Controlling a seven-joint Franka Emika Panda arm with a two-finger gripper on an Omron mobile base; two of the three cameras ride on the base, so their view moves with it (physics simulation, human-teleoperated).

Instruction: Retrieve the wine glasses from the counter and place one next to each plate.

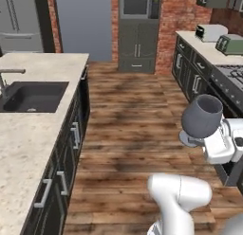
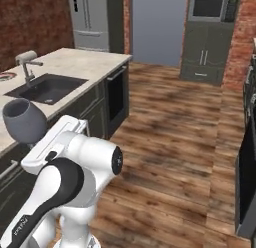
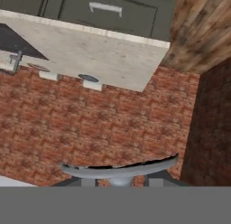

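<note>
My gripper (image 1: 203,139) is shut on the stem of a dark grey wine glass (image 1: 201,116), held above the wooden floor between the island and the counter (image 1: 201,47). In the right base view the glass bowl (image 2: 24,121) sticks out to the left of the hand. In the hand view the glass's round foot (image 3: 119,170) lies across the bottom, just above my gripper (image 3: 119,181). Two plates lie near the island's far edge: a dark one (image 3: 88,77) and one with a reddish rim (image 3: 38,66), which also shows in the right base view (image 2: 5,76).
The stone-topped island (image 1: 28,134) with a black sink (image 1: 33,96) and faucet (image 2: 25,62) runs along the left. A toaster (image 1: 231,43) and a stove (image 1: 230,77) stand on the right side. Tall cabinets with a microwave (image 1: 137,7) stand at the far end of the wooden floor (image 1: 133,130).
</note>
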